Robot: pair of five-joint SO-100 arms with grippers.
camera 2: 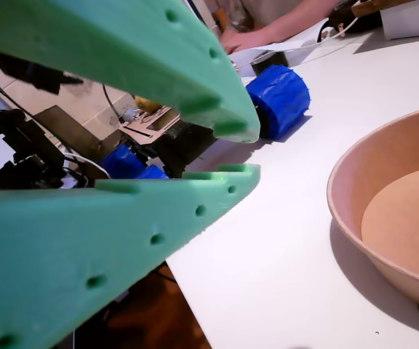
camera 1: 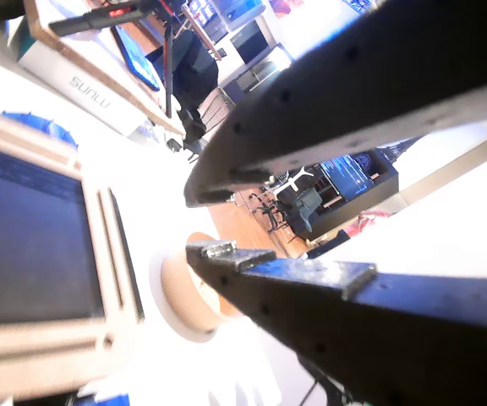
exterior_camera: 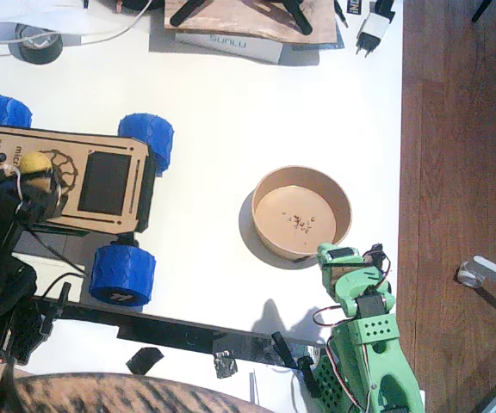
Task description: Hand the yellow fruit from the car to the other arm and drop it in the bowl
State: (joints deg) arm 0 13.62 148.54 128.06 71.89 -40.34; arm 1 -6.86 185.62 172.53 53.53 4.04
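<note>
The yellow fruit sits on the wooden deck of the car, near its left end. My left gripper, the black one, hovers just beside and below the fruit. In a wrist view its jaws stand a little apart with nothing between them, and the fruit is out of sight there. The bowl holds only a few crumbs. My right gripper, the green one, rests at the bowl's near rim. Its jaws are a little apart and hold nothing.
Blue wheels stick out around the car. A black rail runs along the near table edge. A box, tape roll and plug lie at the back. The table ends at the right. A person's arm shows behind.
</note>
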